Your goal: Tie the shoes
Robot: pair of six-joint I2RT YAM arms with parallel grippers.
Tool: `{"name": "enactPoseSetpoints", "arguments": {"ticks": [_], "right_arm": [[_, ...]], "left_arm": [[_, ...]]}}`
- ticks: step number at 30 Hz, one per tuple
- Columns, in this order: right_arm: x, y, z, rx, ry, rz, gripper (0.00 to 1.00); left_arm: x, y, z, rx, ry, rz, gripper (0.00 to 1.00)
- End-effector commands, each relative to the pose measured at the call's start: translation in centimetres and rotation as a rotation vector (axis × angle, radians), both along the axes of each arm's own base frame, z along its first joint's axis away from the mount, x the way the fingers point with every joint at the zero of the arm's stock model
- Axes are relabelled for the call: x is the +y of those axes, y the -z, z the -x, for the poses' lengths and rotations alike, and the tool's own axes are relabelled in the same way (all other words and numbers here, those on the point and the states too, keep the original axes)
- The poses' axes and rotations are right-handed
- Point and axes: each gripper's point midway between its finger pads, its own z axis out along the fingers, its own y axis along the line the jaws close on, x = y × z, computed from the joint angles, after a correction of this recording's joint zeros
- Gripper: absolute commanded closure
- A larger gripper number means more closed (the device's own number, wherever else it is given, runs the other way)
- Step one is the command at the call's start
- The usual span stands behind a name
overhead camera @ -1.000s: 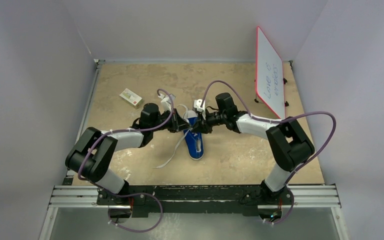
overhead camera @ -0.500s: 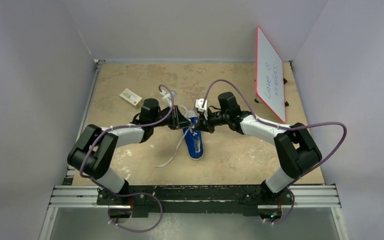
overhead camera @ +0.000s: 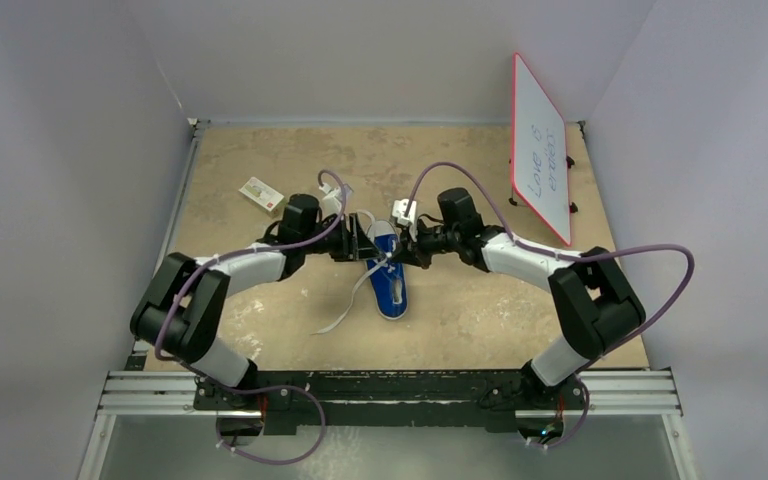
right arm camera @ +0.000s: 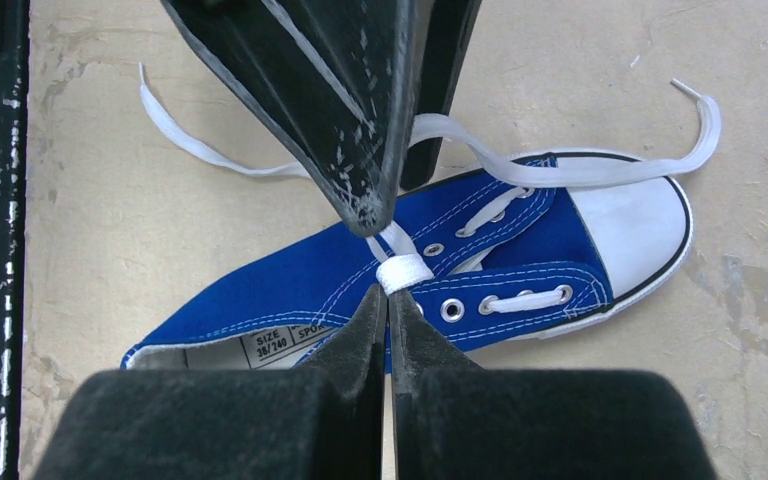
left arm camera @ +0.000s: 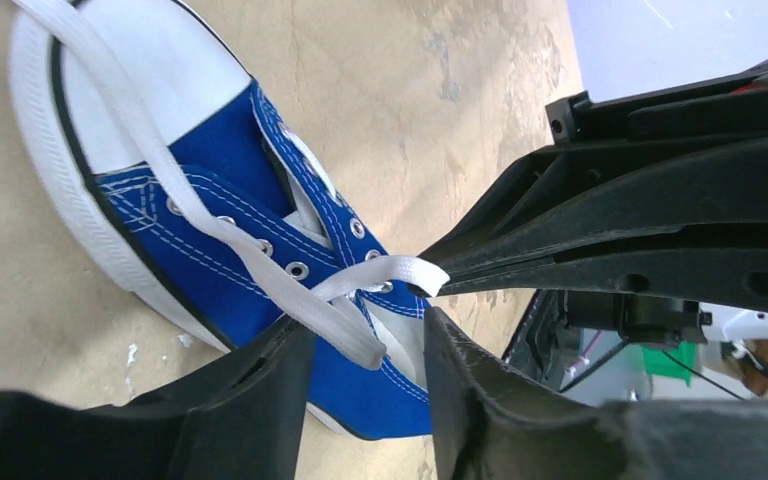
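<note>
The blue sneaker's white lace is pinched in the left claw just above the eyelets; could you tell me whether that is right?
Not quite: the right claw, not the left, pinches the blue sneaker's white lace just above the eyelets, as the right wrist view shows.

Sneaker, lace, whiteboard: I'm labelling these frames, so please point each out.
sneaker (overhead camera: 392, 290), top view, blue heel end
lace (left arm camera: 392, 272), left wrist view, its folded part
whiteboard (overhead camera: 540, 150), top view, white face
</note>
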Motion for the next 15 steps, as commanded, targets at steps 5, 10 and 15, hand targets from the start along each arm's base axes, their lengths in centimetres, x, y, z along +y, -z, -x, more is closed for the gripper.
{"name": "enactPoseSetpoints", "arguments": {"ticks": [5, 10, 15], "right_arm": [[0.0, -1.9, -0.3, -0.041, 0.042, -0.054, 1.0], [0.1, -2.5, 0.1, -0.033, 0.039, -0.076, 1.0], [0.3, -2.9, 0.8, -0.038, -0.006, -0.093, 1.0]], "left_arm": [[3.8, -2.0, -1.6, -0.122, -0.207, -0.159, 0.39], [5.0, -3.8, -1.3, -0.185, -0.255, -0.183, 0.4], [3.5, -5.2, -0.4, -0.263, -0.193, -0.072, 0.45]]}}
